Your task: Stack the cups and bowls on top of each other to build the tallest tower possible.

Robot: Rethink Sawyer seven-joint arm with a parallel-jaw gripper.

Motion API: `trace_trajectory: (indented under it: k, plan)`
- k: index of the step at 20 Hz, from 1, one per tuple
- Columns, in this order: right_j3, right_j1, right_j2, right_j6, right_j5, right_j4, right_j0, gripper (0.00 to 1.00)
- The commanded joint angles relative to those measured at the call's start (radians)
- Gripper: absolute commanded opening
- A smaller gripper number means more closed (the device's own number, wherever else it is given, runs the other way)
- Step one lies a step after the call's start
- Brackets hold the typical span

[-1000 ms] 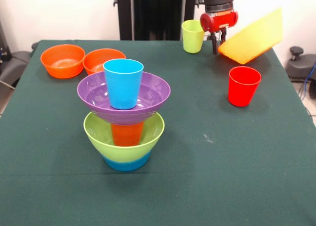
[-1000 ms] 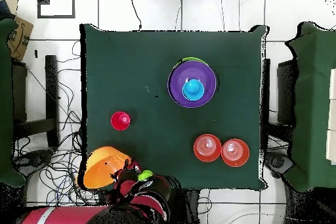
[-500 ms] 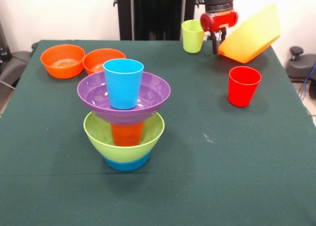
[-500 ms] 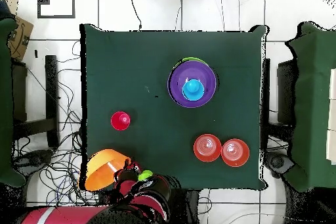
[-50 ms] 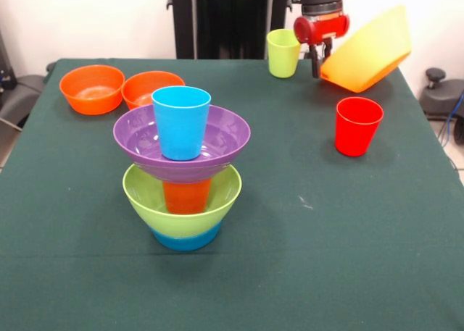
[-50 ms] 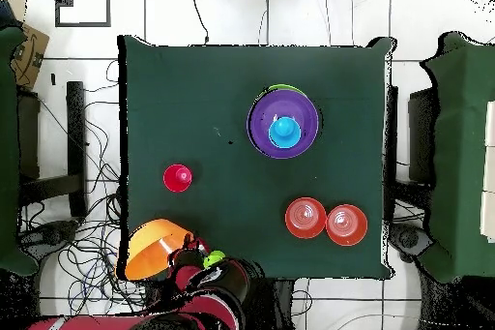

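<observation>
Held in much the same place as a second ago, the yellow bowl (image 5: 368, 48) hangs tilted at the front view's upper right, and no carry toward the tower (image 5: 182, 173) at centre left seems to be starting. Left to right: two orange bowls (image 5: 119, 89), the tower, green cup (image 5: 283, 53), gripper (image 5: 320, 61), red cup (image 5: 358, 125). The gripper pinches the bowl's lower rim, mouth facing up and left.

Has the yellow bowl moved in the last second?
No. The yellow bowl, held by the pincer, has stayed almost still.
</observation>
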State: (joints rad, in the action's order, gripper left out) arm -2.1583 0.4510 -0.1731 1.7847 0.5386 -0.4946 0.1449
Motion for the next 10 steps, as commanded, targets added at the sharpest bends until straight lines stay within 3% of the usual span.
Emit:
trace_trajectory:
  k: [1,3,5,10]
  plan:
    - [0.076,0.201,-0.032,-0.026,-0.347,-0.003,0.04,0.0]
    - [0.069,0.257,-0.043,-0.043,-0.396,-0.03,0.038,0.0]
    - [0.012,0.295,-0.063,-0.024,-0.387,-0.045,0.078,0.0]
    - [0.012,0.359,-0.037,-0.019,-0.471,-0.098,0.054,0.0]
